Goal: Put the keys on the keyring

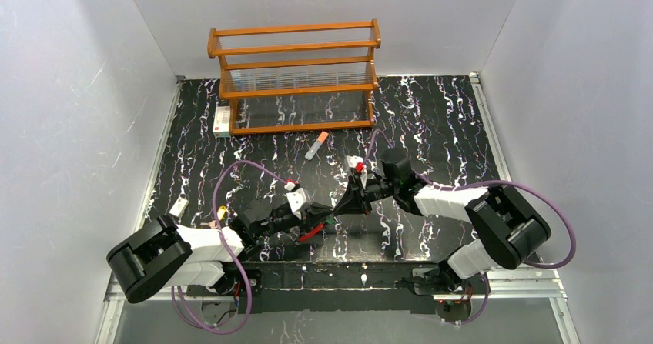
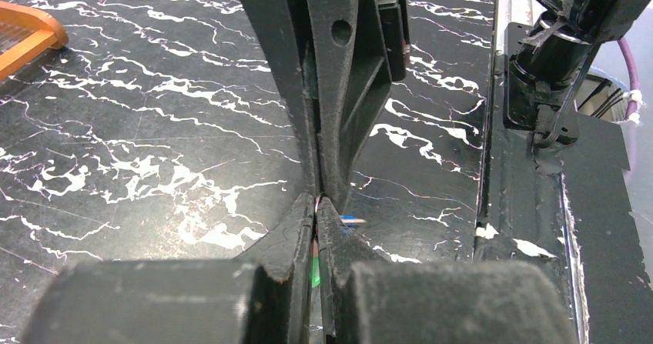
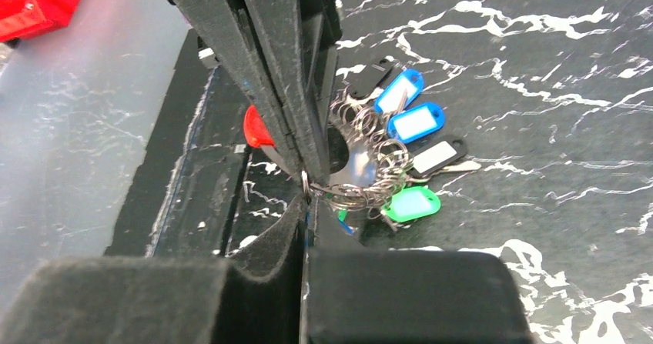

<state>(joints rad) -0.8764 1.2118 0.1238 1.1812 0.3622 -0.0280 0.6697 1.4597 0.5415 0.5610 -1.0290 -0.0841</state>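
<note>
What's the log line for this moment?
left end effector: shut on keyring | right end effector: shut, tips meeting | keys: bunched beside tips

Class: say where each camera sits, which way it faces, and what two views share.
Top external: above, behind the robot, looking down on black marbled table, orange wooden rack, left gripper, right gripper.
Left wrist: on the left arm, looking past left gripper to right gripper.
Right wrist: on the right arm, looking past right gripper to left gripper, colour-tagged metal keys.
Shared: both wrist views show the grippers tip to tip.
</note>
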